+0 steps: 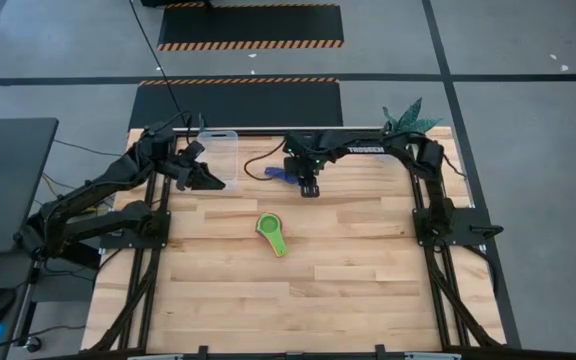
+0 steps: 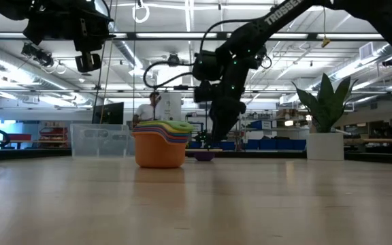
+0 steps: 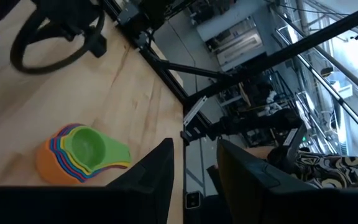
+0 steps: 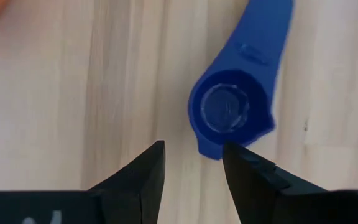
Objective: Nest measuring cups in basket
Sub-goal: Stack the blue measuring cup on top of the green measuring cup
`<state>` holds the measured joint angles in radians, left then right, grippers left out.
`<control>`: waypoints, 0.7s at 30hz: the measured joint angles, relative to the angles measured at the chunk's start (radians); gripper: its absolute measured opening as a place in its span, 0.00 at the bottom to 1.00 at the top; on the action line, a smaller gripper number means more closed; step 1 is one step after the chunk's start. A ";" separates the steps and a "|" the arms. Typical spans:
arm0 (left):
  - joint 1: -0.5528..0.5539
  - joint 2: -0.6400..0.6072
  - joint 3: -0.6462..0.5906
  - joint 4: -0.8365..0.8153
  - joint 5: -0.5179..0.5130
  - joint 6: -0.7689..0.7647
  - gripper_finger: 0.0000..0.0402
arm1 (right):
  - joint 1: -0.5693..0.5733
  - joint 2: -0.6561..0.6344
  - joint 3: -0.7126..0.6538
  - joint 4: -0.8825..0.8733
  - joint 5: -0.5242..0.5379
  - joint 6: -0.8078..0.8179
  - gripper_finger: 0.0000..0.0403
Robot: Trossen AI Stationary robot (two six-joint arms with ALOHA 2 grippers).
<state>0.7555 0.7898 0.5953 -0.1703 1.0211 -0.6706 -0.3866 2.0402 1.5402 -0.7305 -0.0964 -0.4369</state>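
The right tool (image 4: 191,171) hovers part-open and empty just above the small dark-blue plastic measuring cup (image 4: 232,115) on the tabletop (image 1: 368,270); next it likely must descend and grip it.

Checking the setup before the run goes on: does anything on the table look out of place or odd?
Nothing is spilled or damaged. The nested stack of measuring cups sits mid-table, outside the basket, and one small blue cup lies apart on the wood right by the right gripper. The left gripper waits beside the basket.
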 joint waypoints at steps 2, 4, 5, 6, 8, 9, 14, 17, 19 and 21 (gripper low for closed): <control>0.000 0.000 0.000 0.000 -0.001 -0.005 0.32 | 0.000 0.017 0.000 0.016 0.011 -0.025 0.42; 0.000 0.000 0.000 0.000 -0.001 -0.023 0.32 | 0.000 0.025 -0.001 0.032 0.026 -0.042 0.42; 0.000 0.000 0.000 0.000 -0.001 -0.025 0.32 | -0.001 0.024 -0.001 0.043 0.027 -0.042 0.42; 0.000 0.000 0.000 0.000 -0.001 -0.026 0.32 | -0.001 0.023 -0.001 0.062 0.026 -0.042 0.42; 0.000 0.000 0.000 0.000 -0.002 -0.026 0.32 | -0.001 0.022 0.000 0.088 0.022 -0.042 0.42; 0.000 0.000 0.000 0.000 -0.006 -0.026 0.32 | 0.000 0.022 0.000 0.091 0.015 -0.043 0.41; 0.000 0.000 0.000 0.000 -0.015 -0.026 0.32 | -0.001 0.022 -0.001 0.076 -0.060 -0.063 0.41; 0.000 0.000 0.000 0.000 -0.015 -0.026 0.32 | 0.004 0.022 -0.001 0.084 -0.057 -0.086 0.41; 0.000 0.001 0.000 0.000 -0.016 -0.026 0.32 | 0.007 0.031 0.000 0.087 -0.055 -0.098 0.41; 0.000 0.001 0.000 0.000 -0.015 -0.028 0.32 | 0.009 0.052 0.000 0.091 -0.038 -0.097 0.41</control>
<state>0.7551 0.7910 0.5953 -0.1703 1.0056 -0.6982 -0.3773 2.0917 1.5401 -0.6398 -0.1340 -0.5343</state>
